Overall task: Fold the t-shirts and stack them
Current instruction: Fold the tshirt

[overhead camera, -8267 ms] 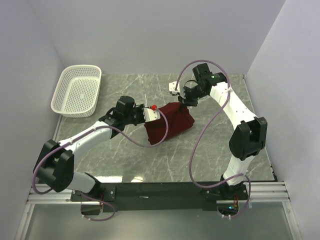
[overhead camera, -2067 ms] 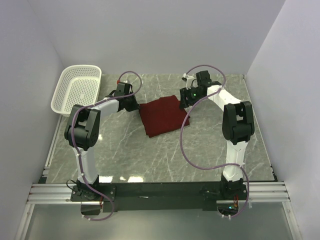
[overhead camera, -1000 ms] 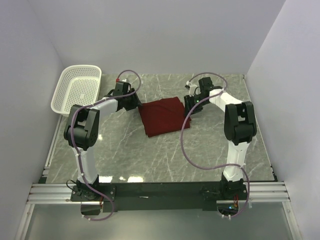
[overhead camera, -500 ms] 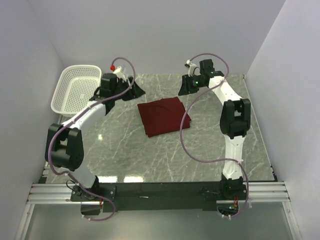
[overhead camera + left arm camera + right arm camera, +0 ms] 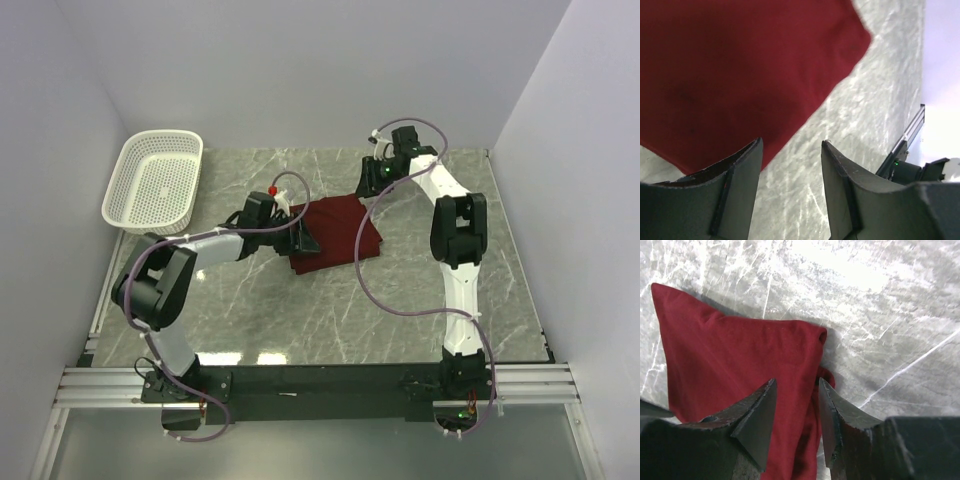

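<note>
One soft maroon t-shirt (image 5: 332, 226), folded roughly square, lies askew on the veined-marble bench (image 5: 300, 320); both jaws parted, empty.

The t-shirt (image 5: 335, 225) is soft, matt cloth in dark red, lightly creased along its folded edges. The table (image 5: 400, 290) is grey stone-look with white veins, smooth and polished (light glints off it near the front). The basket (image 5: 155, 180) is white perforated plastic with a slight sheen. The fingers (image 5: 740, 185) of the left gripper (image 5: 791, 145) look like matt black plastic; the arm shells (image 5: 432, 180) are glossy white, the front rail (image 5: 540, 378) bare silvery metal
</note>
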You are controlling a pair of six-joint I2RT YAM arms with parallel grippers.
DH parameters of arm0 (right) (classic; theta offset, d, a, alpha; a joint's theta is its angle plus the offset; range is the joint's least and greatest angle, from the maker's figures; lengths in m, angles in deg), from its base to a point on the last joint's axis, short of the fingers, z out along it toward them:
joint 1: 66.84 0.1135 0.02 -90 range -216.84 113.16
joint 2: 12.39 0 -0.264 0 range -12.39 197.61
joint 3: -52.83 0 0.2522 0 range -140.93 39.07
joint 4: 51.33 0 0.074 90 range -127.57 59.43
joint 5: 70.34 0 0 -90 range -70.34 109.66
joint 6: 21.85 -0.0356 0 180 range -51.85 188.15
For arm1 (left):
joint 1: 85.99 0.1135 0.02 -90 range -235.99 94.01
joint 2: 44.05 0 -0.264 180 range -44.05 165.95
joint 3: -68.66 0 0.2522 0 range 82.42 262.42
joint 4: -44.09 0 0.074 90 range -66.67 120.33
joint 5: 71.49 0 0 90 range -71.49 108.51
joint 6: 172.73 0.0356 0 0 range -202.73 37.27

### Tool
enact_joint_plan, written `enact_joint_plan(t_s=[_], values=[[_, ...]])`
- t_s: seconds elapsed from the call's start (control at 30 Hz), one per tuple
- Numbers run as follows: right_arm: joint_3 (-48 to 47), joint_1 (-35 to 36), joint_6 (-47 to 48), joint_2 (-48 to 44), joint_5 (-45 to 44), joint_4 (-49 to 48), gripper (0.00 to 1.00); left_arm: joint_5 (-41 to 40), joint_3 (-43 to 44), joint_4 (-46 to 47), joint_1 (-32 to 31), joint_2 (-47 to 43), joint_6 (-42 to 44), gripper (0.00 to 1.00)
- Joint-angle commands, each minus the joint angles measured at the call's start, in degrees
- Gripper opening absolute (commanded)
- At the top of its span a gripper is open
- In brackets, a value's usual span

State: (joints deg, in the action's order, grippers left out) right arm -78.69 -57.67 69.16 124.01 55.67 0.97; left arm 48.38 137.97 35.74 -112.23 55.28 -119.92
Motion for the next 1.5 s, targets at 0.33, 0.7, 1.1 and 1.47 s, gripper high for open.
enact_joint_plan(t_s=[0.33,0.7,1.1,1.47], values=[[-4.68,1.64,-3.39,4.49,1.61,1.44,0.42,-0.25,0.44,1.53,-0.22,6.58,0.63,0.51],[-5.37,0.85,-6.02,3.61,-1.46,-1.1,0.0,-1.65,-1.59,0.13,-0.22,6.84,2.82,0.5],[-6.79,-0.56,-4.89,2.65,-1.91,-1.37,0.5,-2.36,-1.5,-0.75,-0.22,5.45,5.63,0.53],[14.73,-1.35,6.87,-16.85,2.38,0.65,0.73,-10.6,5.8,-2.07,-0.04,-10.61,11.95,0.7]])
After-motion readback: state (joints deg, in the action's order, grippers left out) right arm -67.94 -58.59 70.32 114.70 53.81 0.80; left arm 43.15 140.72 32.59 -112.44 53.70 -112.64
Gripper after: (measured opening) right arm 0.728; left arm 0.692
